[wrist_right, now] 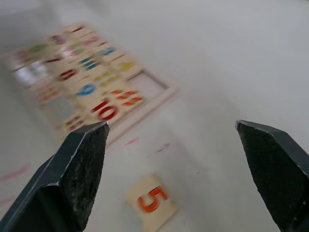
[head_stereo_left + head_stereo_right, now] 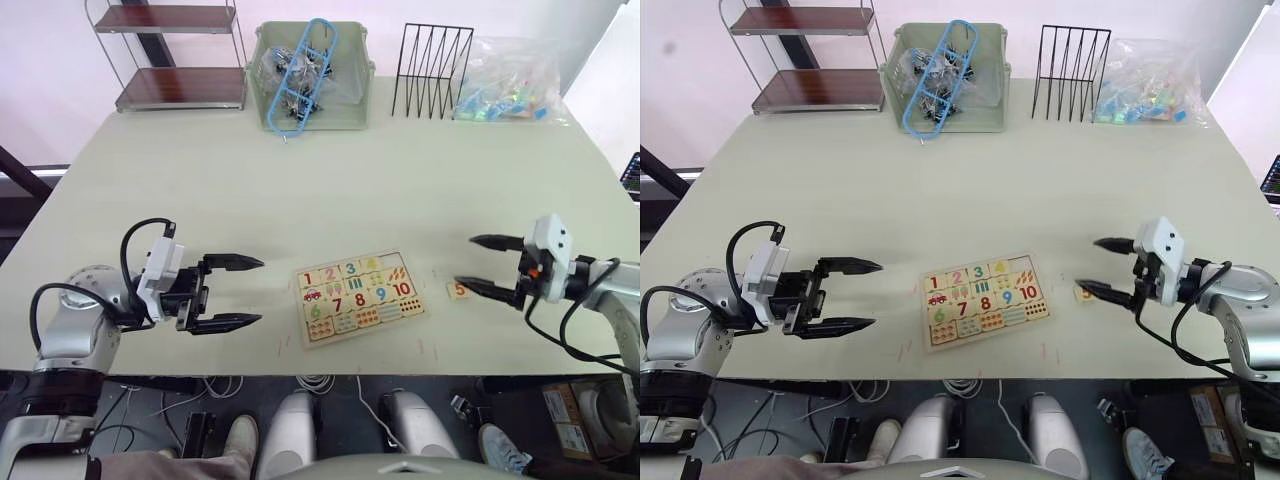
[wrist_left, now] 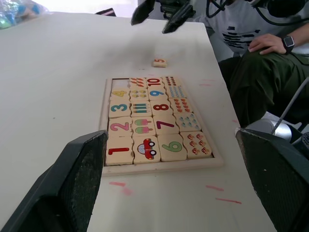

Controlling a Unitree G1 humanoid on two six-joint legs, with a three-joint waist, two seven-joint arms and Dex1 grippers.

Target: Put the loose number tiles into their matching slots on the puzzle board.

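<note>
Right gripper agape, puzzle board long axis left-right

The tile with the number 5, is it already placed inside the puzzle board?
No. The 5 tile lies on the table, apart from the puzzle board, whose slot beside the 4 is bare.

The flat pale wooden puzzle board is blurred in the right wrist view — its far tiles unreadable, perhaps 1 and 2 — cut off.
</note>
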